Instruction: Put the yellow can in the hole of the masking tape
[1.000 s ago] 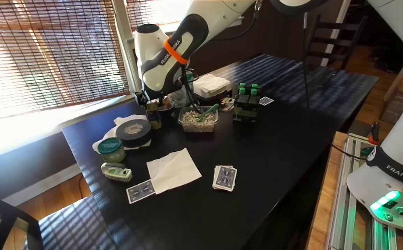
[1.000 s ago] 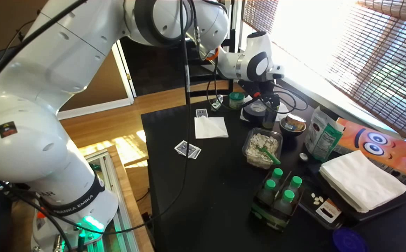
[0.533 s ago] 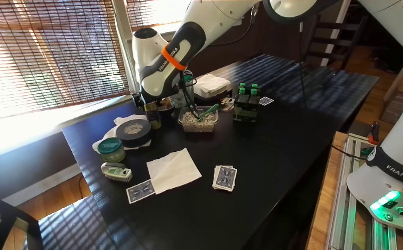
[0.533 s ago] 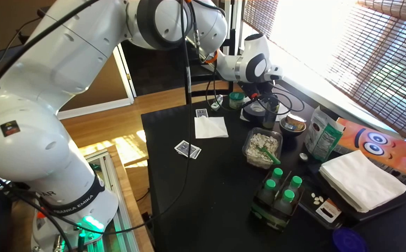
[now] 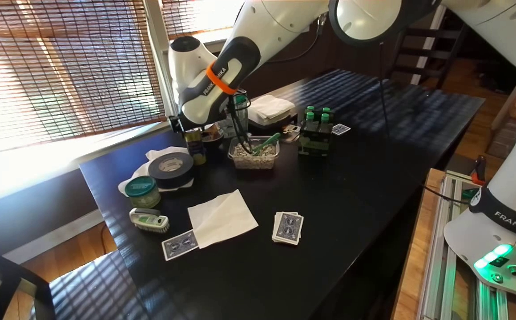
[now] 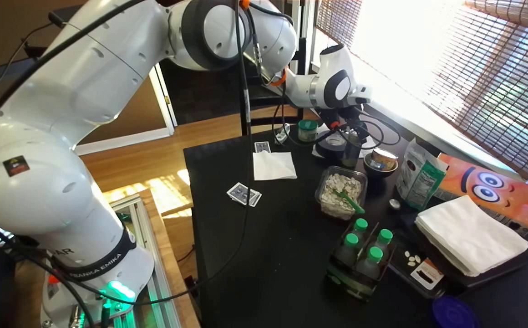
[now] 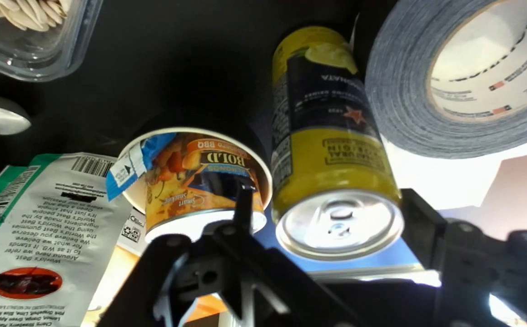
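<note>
Left of the pincer (image 7: 327, 204), by the wrist view, a plastic tub of pale seeds (image 7: 41, 68) and a gummy bag (image 7: 54, 236) are seen, then, nearer, a bowl (image 7: 137, 195) in which a can of BOLD almonds (image 7: 209, 184) is held. Between the spread jaws the yellow drink can (image 7: 336, 168), stood upright on the bench (image 7: 177, 50), is straddled near its top; a gap is left on its left side, so no grip seems taken, though contact on the right cannot be told. Just to the right the grey tape roll (image 7: 406, 86) is laid, its hole not yet filled by the can. The reach can be judged nearly done; grasp, lift and lowering are left. Black and glossy, the bench is lit by a window at the pincer's left in an exterior view, where a woven blind (image 5: 62, 66) is hung; to the right a white napkin (image 5: 220, 220), playing cards (image 5: 288, 228) and a carrier of green-capped bottles (image 5: 315, 144) are set out.
</note>
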Robot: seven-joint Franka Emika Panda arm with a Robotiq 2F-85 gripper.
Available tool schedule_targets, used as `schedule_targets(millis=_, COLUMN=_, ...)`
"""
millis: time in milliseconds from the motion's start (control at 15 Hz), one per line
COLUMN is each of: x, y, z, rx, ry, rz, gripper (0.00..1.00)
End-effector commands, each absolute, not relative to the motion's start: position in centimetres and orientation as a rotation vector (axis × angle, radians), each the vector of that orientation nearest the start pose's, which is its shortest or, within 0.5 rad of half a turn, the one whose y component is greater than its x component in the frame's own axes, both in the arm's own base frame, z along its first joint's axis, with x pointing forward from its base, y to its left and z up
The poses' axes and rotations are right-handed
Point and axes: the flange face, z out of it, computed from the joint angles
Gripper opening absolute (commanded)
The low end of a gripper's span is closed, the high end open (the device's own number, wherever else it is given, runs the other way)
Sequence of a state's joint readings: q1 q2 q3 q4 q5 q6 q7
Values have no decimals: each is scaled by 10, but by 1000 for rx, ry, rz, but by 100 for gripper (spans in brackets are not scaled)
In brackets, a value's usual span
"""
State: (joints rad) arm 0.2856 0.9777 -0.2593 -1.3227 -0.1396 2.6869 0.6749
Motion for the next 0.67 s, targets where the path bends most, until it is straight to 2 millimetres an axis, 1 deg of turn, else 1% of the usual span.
schedule_targets(millis=0, x=778, y=83, z=193, rx=-3101, ry=630, rz=-812, gripper=72)
schedule_targets(millis=67, x=777, y=83, z=193, rx=-3111, ry=623, rz=-800, gripper=59)
schedule_targets(millis=133, x=776, y=83, z=194, rx=-3116, ry=614, rz=-775, gripper=50)
schedule_targets(millis=267, x=776, y=83, z=196, rx=-3114, ry=608, rz=-758, gripper=38)
schedule_targets(millis=467, x=776, y=82, z=200, rx=-3113, ry=613, rz=-745, gripper=38)
schedule_targets(millis=600, x=779, y=78, z=213, rx=-3104, ry=624, rz=-757, gripper=38)
